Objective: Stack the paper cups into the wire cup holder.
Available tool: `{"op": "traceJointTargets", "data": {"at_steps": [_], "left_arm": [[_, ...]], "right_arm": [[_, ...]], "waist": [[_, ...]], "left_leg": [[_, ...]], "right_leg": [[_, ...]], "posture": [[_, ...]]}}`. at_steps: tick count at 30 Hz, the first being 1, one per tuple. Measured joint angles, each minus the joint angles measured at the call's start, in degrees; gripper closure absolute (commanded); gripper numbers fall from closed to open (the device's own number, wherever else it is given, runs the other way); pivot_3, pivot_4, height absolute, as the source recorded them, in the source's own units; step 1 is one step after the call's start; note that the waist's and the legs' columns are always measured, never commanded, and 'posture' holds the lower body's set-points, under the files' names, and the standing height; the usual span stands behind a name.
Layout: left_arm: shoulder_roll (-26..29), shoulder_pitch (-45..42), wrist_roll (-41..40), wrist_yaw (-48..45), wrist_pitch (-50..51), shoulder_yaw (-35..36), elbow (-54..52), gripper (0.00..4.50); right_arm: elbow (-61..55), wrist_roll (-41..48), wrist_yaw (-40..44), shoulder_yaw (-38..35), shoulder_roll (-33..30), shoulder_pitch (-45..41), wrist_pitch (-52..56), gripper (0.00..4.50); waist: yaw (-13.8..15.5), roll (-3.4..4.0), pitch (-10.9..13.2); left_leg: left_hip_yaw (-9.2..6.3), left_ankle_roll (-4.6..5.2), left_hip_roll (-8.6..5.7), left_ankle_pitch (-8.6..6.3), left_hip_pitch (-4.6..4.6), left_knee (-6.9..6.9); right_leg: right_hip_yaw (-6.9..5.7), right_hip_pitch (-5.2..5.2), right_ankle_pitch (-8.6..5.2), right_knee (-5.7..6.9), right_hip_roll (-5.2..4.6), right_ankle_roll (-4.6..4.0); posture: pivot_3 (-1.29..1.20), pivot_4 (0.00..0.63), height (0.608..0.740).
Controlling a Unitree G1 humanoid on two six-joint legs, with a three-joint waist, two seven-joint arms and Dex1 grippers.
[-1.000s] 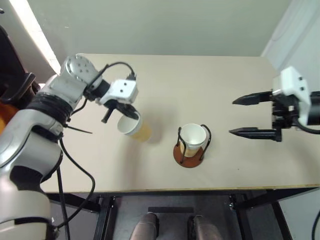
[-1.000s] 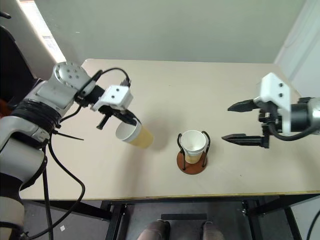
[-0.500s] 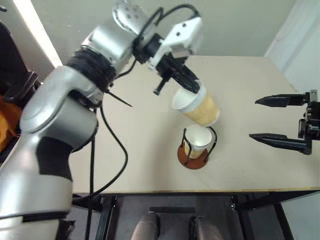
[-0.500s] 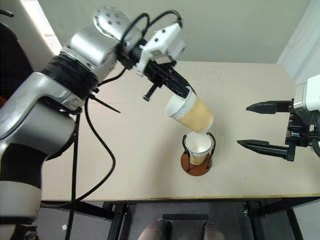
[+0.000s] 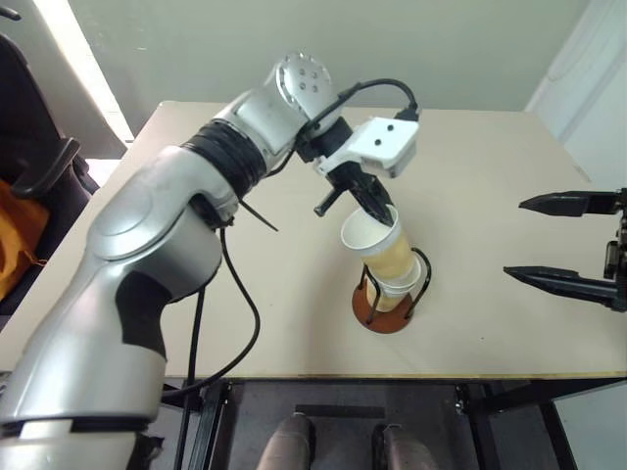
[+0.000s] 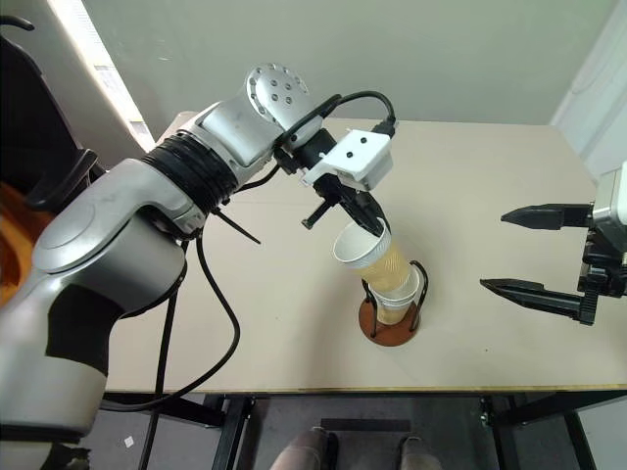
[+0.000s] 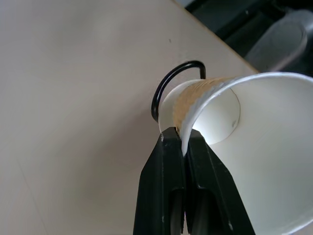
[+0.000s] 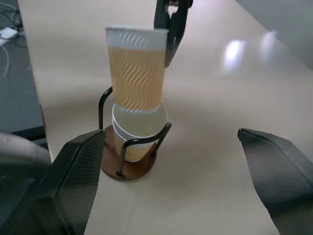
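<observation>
My left gripper (image 5: 377, 208) is shut on the white rim of a pale yellow-tan paper cup (image 5: 380, 251). That cup hangs nearly upright, slightly tilted, and its bottom sits inside the mouth of a second paper cup (image 6: 402, 294). The second cup stands in the wire cup holder (image 8: 128, 167), between the black loops on the reddish-brown disc. In the left wrist view my fingers (image 7: 171, 161) pinch the rim, with one wire loop (image 7: 166, 85) behind. My right gripper (image 6: 492, 250) hangs open to the right of the holder, well apart from it.
The beige table (image 5: 470, 166) runs to a front edge just below the holder and a right edge near my right gripper. A black chair (image 5: 39, 166) with something orange (image 5: 15, 235) on it stands off the table's left side.
My left arm carried the cup from the table's left side rightward, then lowered it until its bottom entered the cup in the holder. My right gripper drew back toward the right edge, still open.
</observation>
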Motion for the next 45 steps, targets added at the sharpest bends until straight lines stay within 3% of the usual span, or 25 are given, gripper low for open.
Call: {"op": "traceJointTargets", "data": {"at_steps": [15,18,23,36,37,40,45], "left_arm": [[-6.5,0.0,7.3,0.0,-8.0,-0.8,6.8,4.49],[-7.1,0.0,8.9,0.0,-9.1,-0.8,8.0,3.89],[-8.1,0.0,9.7,0.0,-10.2,-0.7,8.3,2.17],[-8.8,-0.2,11.7,0.0,-10.1,8.6,11.9,2.17],[-7.7,0.1,11.8,-0.1,-8.9,10.9,11.9,2.17],[2.5,3.8,10.7,-0.1,-4.2,17.2,8.1,2.17],[20.9,18.5,6.6,-0.1,8.5,24.5,-6.5,2.17]], "right_arm": [[-5.2,2.1,-2.3,-6.7,0.1,4.7,3.5,0.00],[-5.8,2.4,-3.0,-7.0,0.2,5.4,3.7,0.00],[-6.1,2.7,-3.7,-7.7,0.2,5.8,3.7,0.00],[-2.4,3.3,-3.2,-4.3,-1.2,4.0,0.5,0.00],[-0.8,3.2,-2.8,-0.8,-1.4,1.6,-1.2,0.00],[4.6,1.3,-2.2,9.3,-1.9,-3.3,-5.8,0.00],[14.1,-3.0,-0.9,17.2,-1.5,-7.3,-10.3,0.00]], "waist": [[0.2,0.01,0.0],[0.2,0.01,0.0],[0.2,0.01,0.0],[0.2,0.05,0.0],[0.2,0.07,0.0],[-1.3,0.24,-0.1],[-2.1,0.40,-0.2]], "left_leg": [[0.12,0.15,-0.01,-0.09,0.11,0.10],[0.12,0.17,-0.01,-0.10,0.11,0.12],[0.12,0.28,-0.01,-0.17,0.09,0.27],[0.23,0.52,-0.03,-0.36,0.09,0.62],[0.27,0.56,-0.03,-0.44,0.10,0.76],[0.60,0.59,-0.04,-0.51,0.41,0.67],[0.92,0.63,-0.10,-0.53,0.58,0.70]], "right_leg": [[0.07,0.10,0.03,0.03,0.04,0.09],[0.07,0.11,0.04,0.03,0.04,0.10],[0.08,0.17,0.02,0.02,0.05,0.17],[0.24,0.28,-0.03,0.06,0.07,0.37],[0.31,0.28,-0.04,0.07,0.08,0.39],[0.88,0.26,-0.11,0.12,0.26,0.59],[1.14,0.18,-0.25,0.36,0.35,0.77]], "posture": [[0.00,0.150,0.740],[0.00,0.150,0.740],[0.00,0.150,0.740],[0.00,0.150,0.740],[0.00,0.150,0.740],[0.00,0.150,0.740],[0.00,0.150,0.740]]}}
